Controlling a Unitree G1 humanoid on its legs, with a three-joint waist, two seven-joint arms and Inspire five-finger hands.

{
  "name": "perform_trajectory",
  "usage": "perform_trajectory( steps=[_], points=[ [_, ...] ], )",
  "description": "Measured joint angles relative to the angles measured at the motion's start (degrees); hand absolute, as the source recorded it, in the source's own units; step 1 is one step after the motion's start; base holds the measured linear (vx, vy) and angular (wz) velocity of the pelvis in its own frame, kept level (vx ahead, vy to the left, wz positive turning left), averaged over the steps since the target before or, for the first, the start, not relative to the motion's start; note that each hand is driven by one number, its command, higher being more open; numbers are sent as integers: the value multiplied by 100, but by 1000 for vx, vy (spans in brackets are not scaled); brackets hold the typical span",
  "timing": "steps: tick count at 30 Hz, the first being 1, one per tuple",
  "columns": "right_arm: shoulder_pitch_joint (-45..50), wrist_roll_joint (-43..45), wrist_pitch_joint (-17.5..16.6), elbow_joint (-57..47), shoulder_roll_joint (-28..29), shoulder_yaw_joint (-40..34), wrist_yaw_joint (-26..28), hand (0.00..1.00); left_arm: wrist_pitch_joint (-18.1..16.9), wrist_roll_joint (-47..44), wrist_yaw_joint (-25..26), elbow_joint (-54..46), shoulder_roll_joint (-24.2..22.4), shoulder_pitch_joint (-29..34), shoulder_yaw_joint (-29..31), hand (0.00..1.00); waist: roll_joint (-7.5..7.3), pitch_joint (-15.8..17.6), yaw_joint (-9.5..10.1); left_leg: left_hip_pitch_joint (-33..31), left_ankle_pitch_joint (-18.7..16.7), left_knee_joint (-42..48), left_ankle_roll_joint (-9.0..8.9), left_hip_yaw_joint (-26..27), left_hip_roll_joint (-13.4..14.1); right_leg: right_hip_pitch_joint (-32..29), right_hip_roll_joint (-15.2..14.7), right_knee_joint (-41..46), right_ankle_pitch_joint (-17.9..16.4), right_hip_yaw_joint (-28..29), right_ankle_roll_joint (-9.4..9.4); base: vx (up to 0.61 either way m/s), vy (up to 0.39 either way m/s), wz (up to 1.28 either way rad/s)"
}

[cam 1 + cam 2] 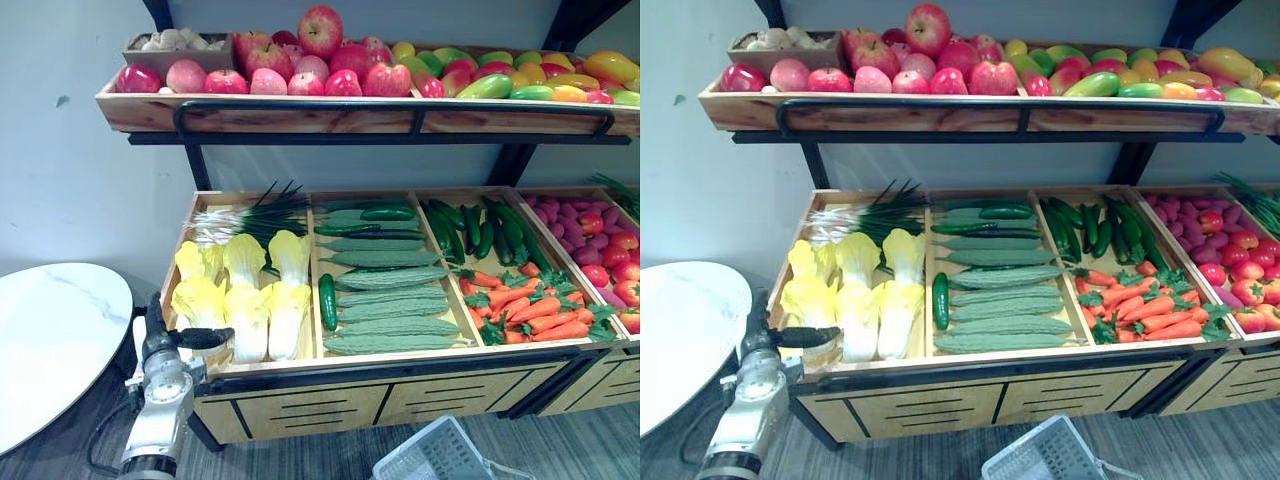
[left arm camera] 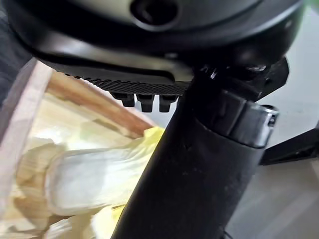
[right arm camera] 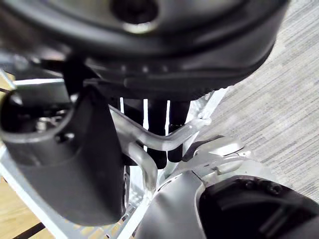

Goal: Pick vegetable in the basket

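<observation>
Cabbages (image 1: 250, 300) at seven o'clock crowd the left hand (image 1: 195, 338), its grip unreadable; packed heads may jam, jolting the basket (image 1: 440, 455) the right hand (image 3: 60, 169) clutches.

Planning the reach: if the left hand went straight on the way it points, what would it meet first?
Probably the pale yellow cabbage nearest it; the left hand is at the crate's front-left corner, but depth is unclear.

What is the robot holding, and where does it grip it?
The fingers of its right hand curl round the handle of the white basket; its left hand holds nothing.
</observation>
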Motion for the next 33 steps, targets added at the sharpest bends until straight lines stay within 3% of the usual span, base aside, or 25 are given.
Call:
perform_trajectory(
  steps=[5, 12, 18, 29, 30, 33],
  points=[
    [-41, 2, -2, -3, 1, 39, 0, 0, -7, 1, 85, 670, -96, 6, -122, 100, -40, 86, -7, -23, -2, 2, -3, 76, 6, -54, 12, 3, 1, 71, -1, 32, -9, -7],
    [-146, 13, -4, -195, -118, 402, 2, 0, -415, -48, 389, 1198, -21, -363, -112, 100, 20, 310, 0, -100, 15, 1, -24, 208, 112, -275, 108, 163, 18, 232, -29, -38, -26, -12],
    [-149, 146, -69, -427, -111, 506, 5, 0, -468, -238, 519, 1625, 459, -978, -54, 100, -42, 547, 2, -304, 92, 2, -15, 322, 173, -580, 164, 231, 91, 341, -84, -68, -24, -11],
    [-149, 234, -140, -682, -123, 657, 6, 0, -396, -777, 420, 2177, 881, -1842, 58, 100, -39, 799, 13, -442, 133, 8, 1, 428, 143, -767, 122, 243, 169, 410, -47, -15, 3, -3],
    [-149, 234, -151, -699, -133, 672, 6, 0, -396, -785, 393, 2177, 914, -1940, 57, 0, -33, 810, 8, -442, 137, 8, 0, 433, 145, -773, 122, 249, 169, 415, -48, -18, -11, -3],
    [-149, 234, -152, -743, -145, 685, 6, 0, -398, -784, 291, 2196, 978, -2149, 45, 0, -22, 829, -5, -445, 142, 9, -7, 454, 152, -801, 126, 278, 169, 435, -48, -21, -15, -5]
  ],
)
